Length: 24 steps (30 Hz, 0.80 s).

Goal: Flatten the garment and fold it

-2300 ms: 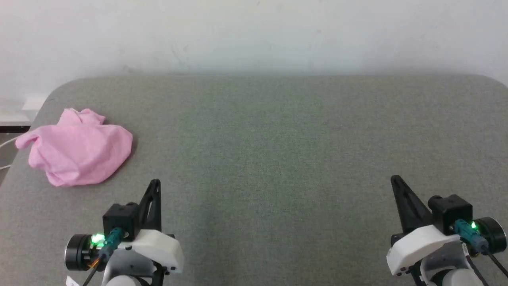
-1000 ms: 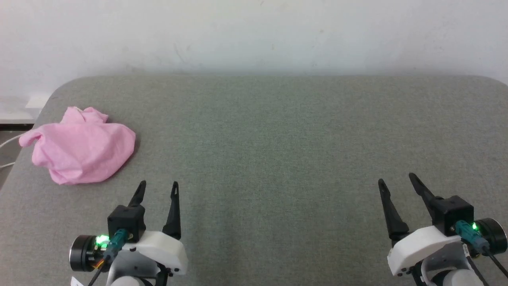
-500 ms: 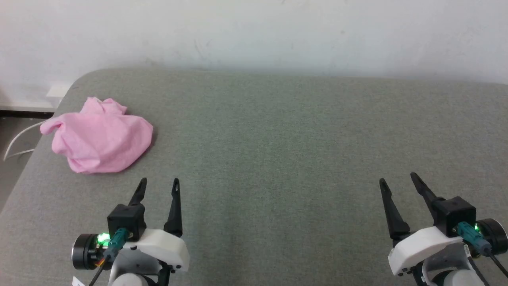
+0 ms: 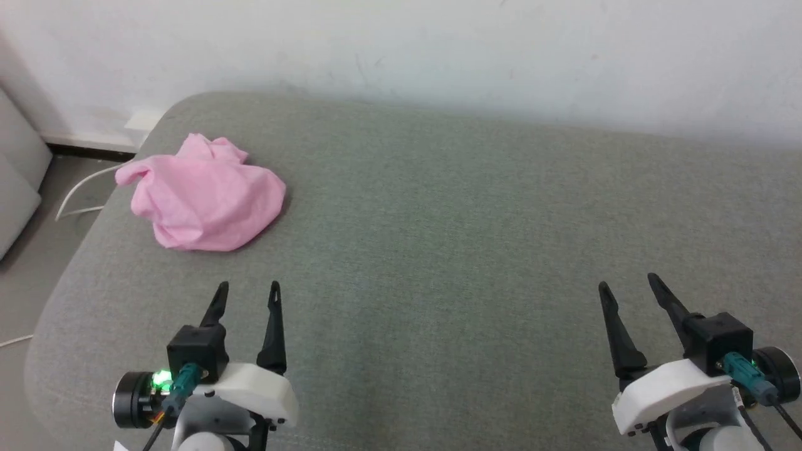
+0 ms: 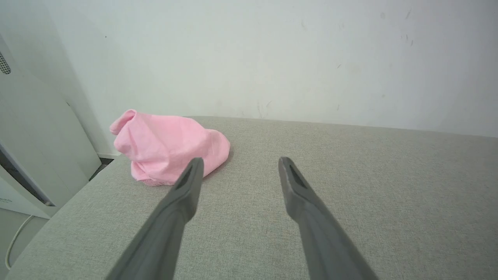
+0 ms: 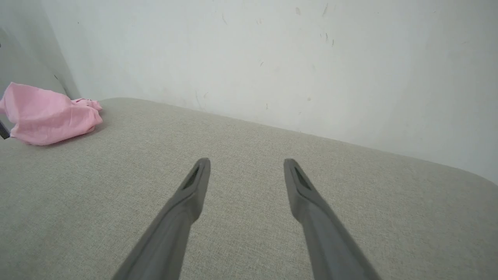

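**At the grey table: both claws spread and empty, pink garment bunched at the far left corner**

Along the near edge of the table [image 4: 438, 250], low in the head view: left claw [image 4: 249, 285] at the left, right claw [image 4: 627, 280] at the right, well apart from each other. Roughly level, both pointing away toward the wall [image 4: 401, 44]. Left fingers close to straight ahead, right fingers leaning slightly to the left. Each pair spread wide, with bare table cloth showing in the gap. Nothing pinched, nothing touched. White wrist housings behind the fingers, a small green light [image 4: 161, 378] glowing on each. Both hovering well above the cloth, not resting on it.

Ahead of the left claw and a little to its left, near the table's rounded far left corner: the garment [image 4: 207, 194], a crumpled light-pink heap, puffed up, not flattened, not folded. One lobe reaching toward the left edge. Clear of both claws, nearer the left one, far off to the side in the right wrist view.

Underfoot of it all, a grey woven cover, smooth, with rounded corners. Behind the table, a plain pale wall with faint scuffs. Past the left edge, a grey floor [image 4: 37, 263], a dark skirting strip [image 4: 88, 149], a white cable [image 4: 75, 194] curving down, and a pale upright panel [image 5: 35, 136] close to the corner.
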### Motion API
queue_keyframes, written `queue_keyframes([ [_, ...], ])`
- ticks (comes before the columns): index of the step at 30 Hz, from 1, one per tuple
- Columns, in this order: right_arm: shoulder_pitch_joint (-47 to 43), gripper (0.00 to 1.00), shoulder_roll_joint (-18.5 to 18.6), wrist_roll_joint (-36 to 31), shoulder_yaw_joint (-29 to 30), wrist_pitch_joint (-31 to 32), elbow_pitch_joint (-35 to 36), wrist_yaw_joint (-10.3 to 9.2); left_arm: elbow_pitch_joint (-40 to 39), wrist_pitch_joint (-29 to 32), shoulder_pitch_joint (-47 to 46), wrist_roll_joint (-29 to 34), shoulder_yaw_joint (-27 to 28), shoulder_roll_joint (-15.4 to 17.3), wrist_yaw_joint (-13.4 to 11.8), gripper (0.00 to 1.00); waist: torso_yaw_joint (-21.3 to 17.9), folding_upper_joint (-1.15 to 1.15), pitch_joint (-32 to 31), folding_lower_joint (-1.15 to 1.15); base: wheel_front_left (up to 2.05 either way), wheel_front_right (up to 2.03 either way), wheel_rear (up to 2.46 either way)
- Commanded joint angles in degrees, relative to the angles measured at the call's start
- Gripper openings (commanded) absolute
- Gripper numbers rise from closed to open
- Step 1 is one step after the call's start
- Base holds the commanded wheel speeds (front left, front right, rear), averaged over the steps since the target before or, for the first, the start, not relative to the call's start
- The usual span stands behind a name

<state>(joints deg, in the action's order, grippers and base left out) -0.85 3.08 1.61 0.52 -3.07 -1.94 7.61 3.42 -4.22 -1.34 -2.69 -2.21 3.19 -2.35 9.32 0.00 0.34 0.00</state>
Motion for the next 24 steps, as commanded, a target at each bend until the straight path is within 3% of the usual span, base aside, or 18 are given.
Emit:
queue_keyframes([
  [1, 0.7, 1.00, -0.1, 0.3, 0.0, -0.3, -0.2, -0.04, 0.3, -0.6, -0.9, -0.5, -0.2, 0.3, -0.5, 1.00, 1.0, 0.00, 0.0, 0.00, 0.00, 0.00, 0.00],
  [24, 1.3, 1.00, -0.1, 1.7, -0.7, -2.5, -1.7, -0.06, 2.5, -3.4, -1.4, -2.2, -0.4, 0.5, -2.0, 1.00, 9.3, 0.00, -0.1, 0.00, 0.00, 0.00, 0.00],
])
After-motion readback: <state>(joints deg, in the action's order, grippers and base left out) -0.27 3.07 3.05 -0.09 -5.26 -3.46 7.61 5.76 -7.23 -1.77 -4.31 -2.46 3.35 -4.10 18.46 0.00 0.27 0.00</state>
